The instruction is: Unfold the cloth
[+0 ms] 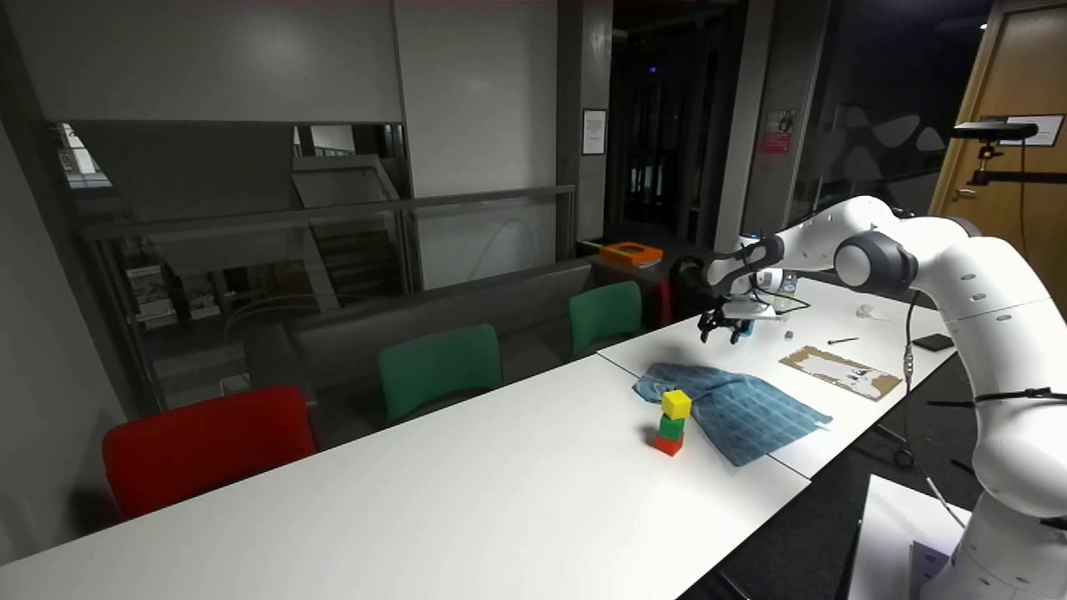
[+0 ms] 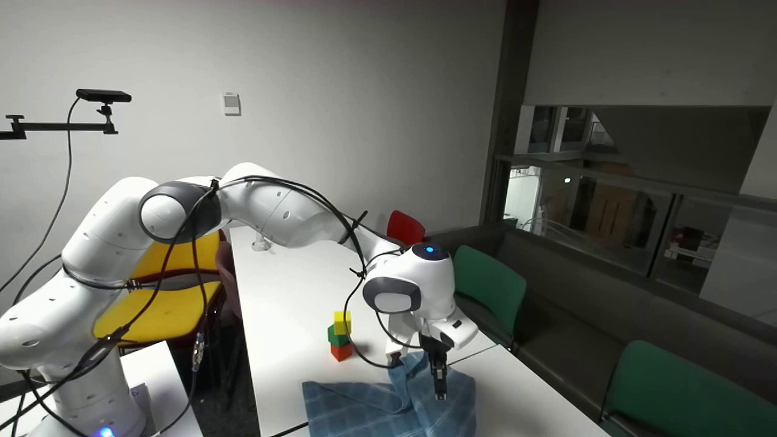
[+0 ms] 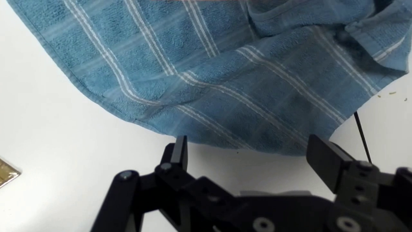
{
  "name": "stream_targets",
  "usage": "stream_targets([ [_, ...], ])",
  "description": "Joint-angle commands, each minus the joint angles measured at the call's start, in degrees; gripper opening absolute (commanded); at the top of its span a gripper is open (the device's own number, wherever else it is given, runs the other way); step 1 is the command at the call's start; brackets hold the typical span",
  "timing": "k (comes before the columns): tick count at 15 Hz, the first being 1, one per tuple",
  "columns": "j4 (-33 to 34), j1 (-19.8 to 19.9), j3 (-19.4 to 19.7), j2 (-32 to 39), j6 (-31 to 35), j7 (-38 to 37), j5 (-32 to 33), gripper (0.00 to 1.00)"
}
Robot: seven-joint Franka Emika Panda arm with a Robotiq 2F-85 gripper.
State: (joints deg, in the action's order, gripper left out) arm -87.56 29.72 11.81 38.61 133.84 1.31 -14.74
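Blue cloth (image 1: 746, 412) is crumpled on the white tabletop (image 1: 467, 500), lying right across the table seam (image 1: 788, 466) in an exterior view, and what bugs me there is the block stack (image 1: 671, 425): it stands on the side of the seam away from the gripper (image 1: 719, 337), just beside the fabric. Any tug or flip over the seam that way could topple it, especially as the blocks look a bit staggered. In an exterior view a raised fold (image 2: 400, 388) sits about where the seam would run underneath, so I'd guess there's more than a single layer; pinch the lot and the whole cloth probably drags instead of unfolding. The black cables (image 2: 331, 209) seem to droop toward the stack's side of the seam. Can't tell how near they hang, but a wide swing might clip the blocks. Wrist view: fingers (image 3: 326, 158) spread wide, gripping nothing, both on the same side of the seam, with the hem (image 3: 254, 149) crossing the gap about level with the tips. Squeezing from there likely gets air or just nudges the hem, because so little fabric reaches between them. Dropping down without moving further over the cloth could press the tips into bare tabletop.
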Motion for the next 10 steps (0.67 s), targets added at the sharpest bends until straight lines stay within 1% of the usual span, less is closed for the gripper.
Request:
stream_targets([
  [1, -1.51, 3.42, -2.87, -0.36, 1.08, 6.14, -4.02, 1.00],
  [5, -1.21, 6.01, -5.06, 1.18, 0.50, 10.21, -6.94, 1.00],
  [7, -0.70, 7.03, -5.83, 2.15, 0.15, 12.72, -7.11, 1.00],
  [10, -0.23, 7.64, -6.31, 3.13, 1.38, 15.60, -6.26, 1.00],
])
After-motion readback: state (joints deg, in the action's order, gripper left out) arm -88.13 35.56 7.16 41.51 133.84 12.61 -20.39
